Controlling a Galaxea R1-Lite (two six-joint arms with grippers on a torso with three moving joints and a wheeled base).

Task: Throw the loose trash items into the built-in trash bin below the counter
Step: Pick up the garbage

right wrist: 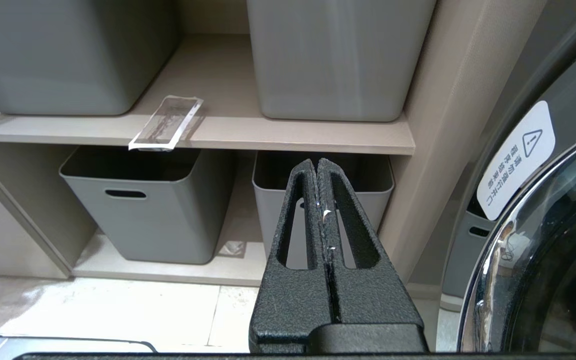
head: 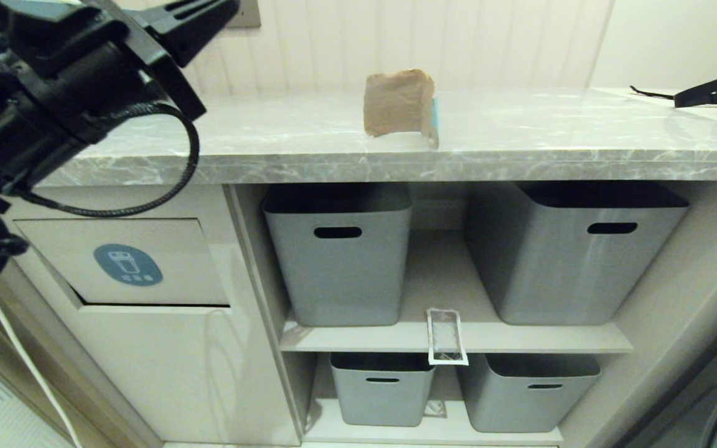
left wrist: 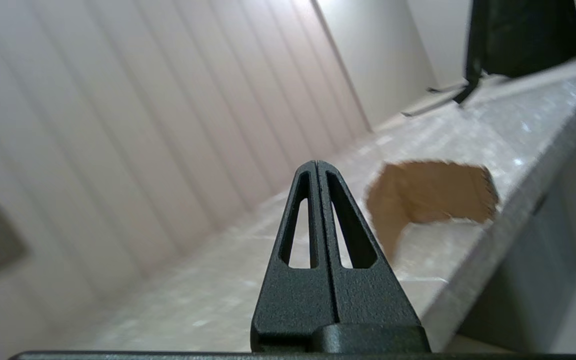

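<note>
My left gripper (left wrist: pixel 316 165) is up at the far left end of the long grey marble-look counter (head: pixel 309 134), fingers pressed flat together with nothing between them, pointing along the slab toward the torn brown cardboard piece with a teal face (head: pixel 401 103). That piece stands upright near the counter's thick front edge, well apart from my fingertips, with bare marble between us and the ribbed pale wall panel (left wrist: pixel 133 100) running close along the back. Far down the slab lies a black strap (head: pixel 710 92), well clear of the cardboard. Below the counter on my left sits the beige built-in trash bin (head: pixel 147 323), its rectangular swing flap with the blue oval sticker (head: pixel 127 264) shut. On the plain beige upper shelf (head: pixel 520 339), a clear white-edged plastic wrapper (head: pixel 445 336) lies in the gap between two grey plastic tubs with slot handles (head: pixel 340 261), its end hanging over the shelf's front edge. My right gripper (right wrist: pixel 317 165) hangs low before the lower tubs, fingers nearly shut on a thin clear piece of plastic, beside a round appliance door (right wrist: pixel 543 260).
</note>
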